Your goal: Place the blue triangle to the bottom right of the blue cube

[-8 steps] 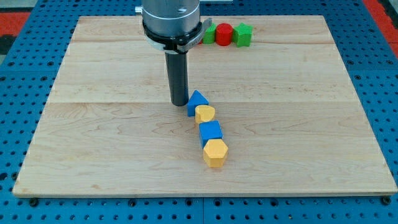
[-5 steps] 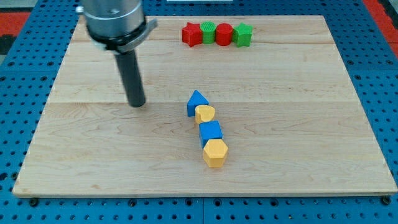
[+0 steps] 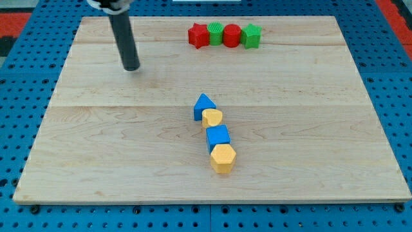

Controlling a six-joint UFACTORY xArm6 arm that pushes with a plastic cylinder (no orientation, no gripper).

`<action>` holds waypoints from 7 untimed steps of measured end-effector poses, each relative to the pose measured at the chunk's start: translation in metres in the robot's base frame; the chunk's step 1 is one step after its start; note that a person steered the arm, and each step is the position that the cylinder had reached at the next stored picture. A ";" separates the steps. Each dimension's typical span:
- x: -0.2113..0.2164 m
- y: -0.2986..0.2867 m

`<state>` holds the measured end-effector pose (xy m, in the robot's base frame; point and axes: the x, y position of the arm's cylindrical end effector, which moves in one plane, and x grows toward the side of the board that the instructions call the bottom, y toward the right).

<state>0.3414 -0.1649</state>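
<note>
My tip (image 3: 131,67) sits nr the far-left corner of the pale wooden desk (image 3: 309,154), well apart from all blocks; no gripper on this rod, so nothing grasped; small blue triangle block (image 3: 204,104) lies mid-desk, touching yellow heart-like block (image 3: 212,118); below them blue cube (image 3: 218,136), then yellow hexagon block (image 3: 223,158); red star (image 3: 198,35), green block (image 3: 215,29), red cylinder (image 3: 232,35), green star (image 3: 252,37) in a row by the far edge.
</note>
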 end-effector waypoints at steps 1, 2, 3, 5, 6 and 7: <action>0.032 -0.010; 0.076 0.000; 0.097 0.055; 0.107 0.180; 0.106 0.219; 0.079 0.204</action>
<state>0.4206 0.0390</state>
